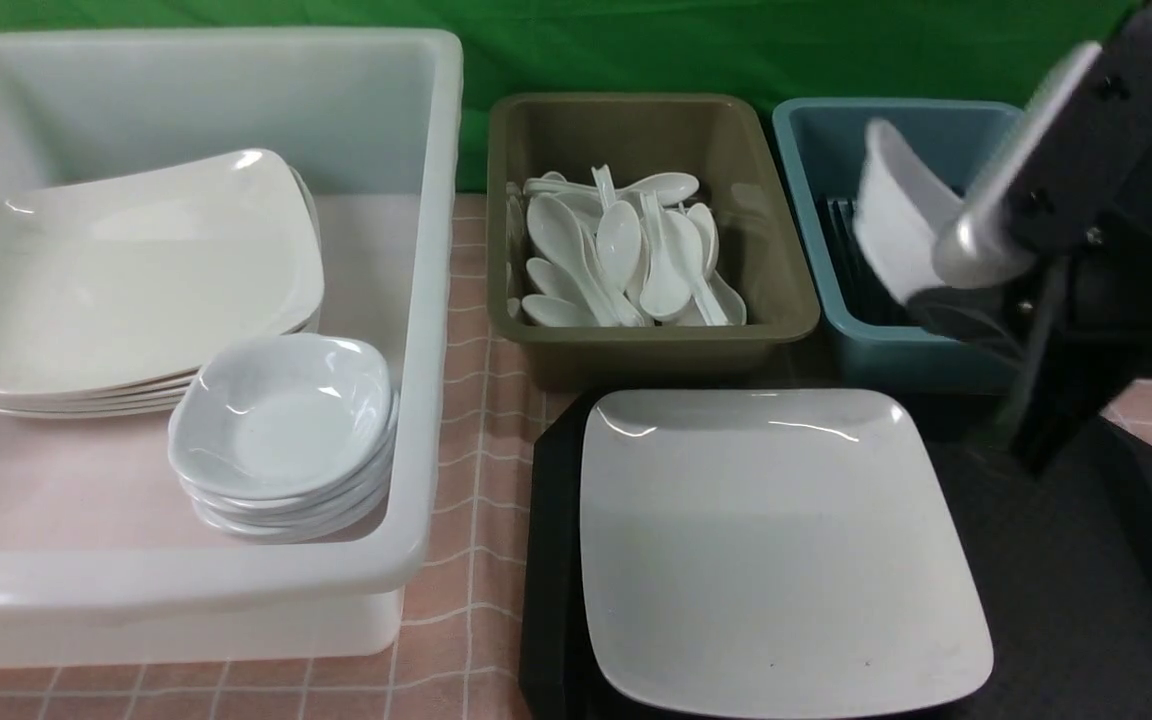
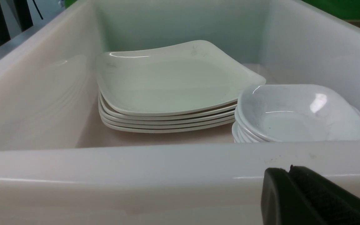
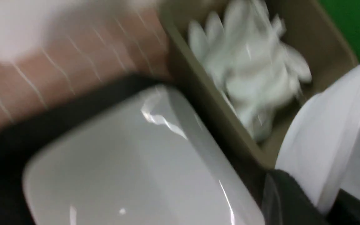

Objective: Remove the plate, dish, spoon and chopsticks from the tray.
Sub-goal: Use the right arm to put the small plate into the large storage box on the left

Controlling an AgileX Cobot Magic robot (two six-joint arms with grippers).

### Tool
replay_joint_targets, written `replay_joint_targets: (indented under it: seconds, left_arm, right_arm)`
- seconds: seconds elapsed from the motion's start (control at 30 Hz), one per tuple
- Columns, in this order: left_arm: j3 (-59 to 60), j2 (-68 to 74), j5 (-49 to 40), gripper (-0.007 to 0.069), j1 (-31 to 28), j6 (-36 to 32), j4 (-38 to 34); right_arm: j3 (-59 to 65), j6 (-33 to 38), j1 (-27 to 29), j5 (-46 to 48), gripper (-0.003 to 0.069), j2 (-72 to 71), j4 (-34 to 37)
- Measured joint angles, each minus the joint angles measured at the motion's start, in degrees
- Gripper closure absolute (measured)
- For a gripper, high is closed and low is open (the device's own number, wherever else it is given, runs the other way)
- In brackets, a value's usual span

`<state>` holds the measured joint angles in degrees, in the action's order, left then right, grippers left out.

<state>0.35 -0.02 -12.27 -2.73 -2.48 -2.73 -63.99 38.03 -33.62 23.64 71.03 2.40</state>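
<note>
The large white square plate (image 1: 786, 540) lies flat on the black tray (image 1: 1056, 600), also seen in the right wrist view as the plate (image 3: 130, 168). My right gripper (image 1: 936, 290) (image 3: 323, 203) is shut on a small white dish (image 1: 901, 220) (image 3: 320, 143), held tilted in the air in front of the blue bin. My left gripper (image 2: 289, 170) is shut and empty, close to the white tub's near wall. No spoon or chopsticks show on the visible part of the tray.
A big white tub (image 1: 426, 300) on the left holds a stack of plates (image 1: 136, 280) and a stack of small dishes (image 1: 281, 420). An olive bin (image 1: 636, 345) holds several white spoons. A blue bin (image 1: 816, 180) holds black sticks (image 1: 841, 250).
</note>
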Motion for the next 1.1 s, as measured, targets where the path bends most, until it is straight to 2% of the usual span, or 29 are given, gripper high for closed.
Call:
replay_joint_targets:
  seconds: [0.13, 0.17, 0.27, 0.47, 0.67, 0.8, 0.9, 0.93, 0.97, 1.1]
  left_arm:
    - [0.0, 0.0, 0.0, 0.0605, 0.0, 0.0, 0.0]
    - [0.0, 0.0, 0.0, 0.0605, 0.0, 0.0, 0.0]
    - [0.0, 0.0, 0.0, 0.0605, 0.0, 0.0, 0.0]
    - [0.0, 0.0, 0.0, 0.0605, 0.0, 0.0, 0.0]
    - [0.0, 0.0, 0.0, 0.0605, 0.0, 0.0, 0.0]
    - [0.0, 0.0, 0.0, 0.0605, 0.0, 0.0, 0.0]
    - [0.0, 0.0, 0.0, 0.0605, 0.0, 0.0, 0.0]
    - [0.0, 0.0, 0.0, 0.0605, 0.0, 0.0, 0.0]
    - [0.0, 0.0, 0.0, 0.0605, 0.0, 0.0, 0.0]
    - [0.0, 0.0, 0.0, 0.0605, 0.0, 0.0, 0.0]
  right_arm:
    - [-9.1, 1.7, -11.1, -0.5, 0.0587, 8.1, 3.7]
    - [-9.1, 1.7, -11.5, -0.5, 0.0587, 8.7, 3.8]
    - [-20.5, 1.7, -17.1, 0.8, 0.0587, 20.9, 4.4]
    - [-41.7, 1.5, -19.8, 8.7, 0.0587, 40.8, 4.6]
    - [-55.0, 1.4, -19.8, 13.2, 0.0582, 55.4, 4.0]
    - [-57.2, 1.4, -19.8, 13.7, 0.0524, 59.5, 2.6]
    - [-57.3, 1.1, -19.8, 13.9, 0.0413, 60.0, 2.5]
    - [-57.3, 0.9, -19.8, 13.9, 0.0406, 60.0, 2.5]
    - [-57.7, 0.1, -19.8, 14.1, 0.0350, 60.0, 2.5]
    - [-58.8, -0.4, -19.8, 16.0, 0.0278, 59.6, 2.3]
